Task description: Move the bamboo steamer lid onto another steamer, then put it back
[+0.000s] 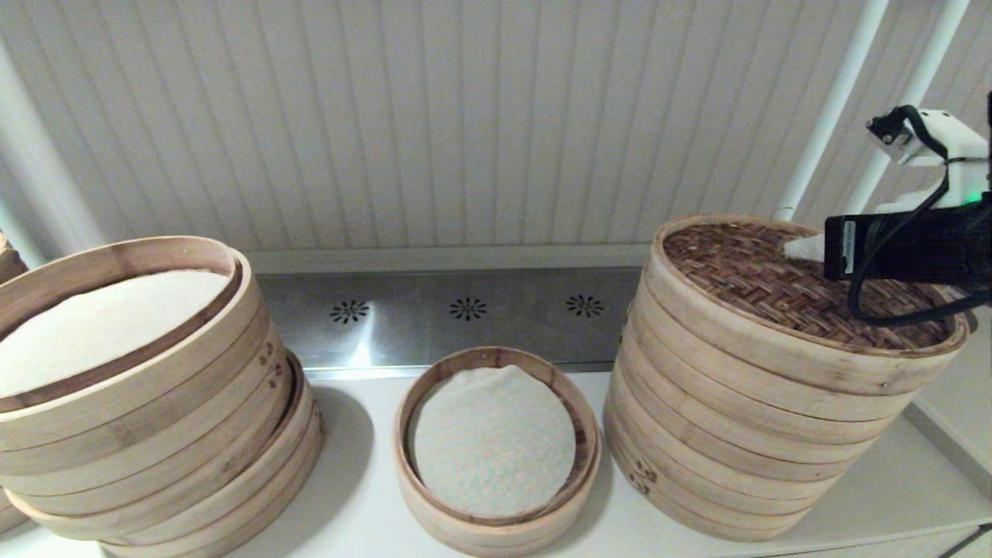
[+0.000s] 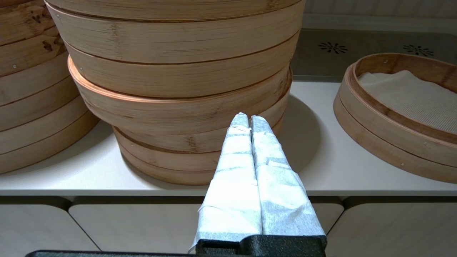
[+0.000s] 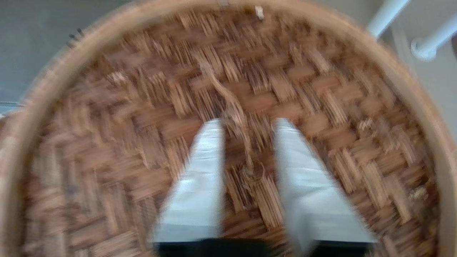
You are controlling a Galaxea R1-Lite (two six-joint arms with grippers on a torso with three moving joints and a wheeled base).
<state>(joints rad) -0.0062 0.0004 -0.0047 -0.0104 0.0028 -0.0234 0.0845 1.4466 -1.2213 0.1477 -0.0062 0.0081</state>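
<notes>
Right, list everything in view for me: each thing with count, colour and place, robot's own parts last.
bamboo steamer lid: one, dark brown woven top, pale rim, atop the tall stack on the right.
tall steamer stack: one, pale bamboo, right of the counter.
small steamer: one, pale bamboo with whitish cloth liner, centre of the counter, uncovered.
left steamer stack: one, pale bamboo, cloth-lined top basket, left of the counter.
counter: one, white, under all the steamers.
steel strip: one, grey with vent holes, behind the counter.
white pipes: two, far right.
right pincer: one, white-wrapped fingers open, over the lid's middle.
left pincer: one, white-wrapped, shut, in front of the left stack.
</notes>
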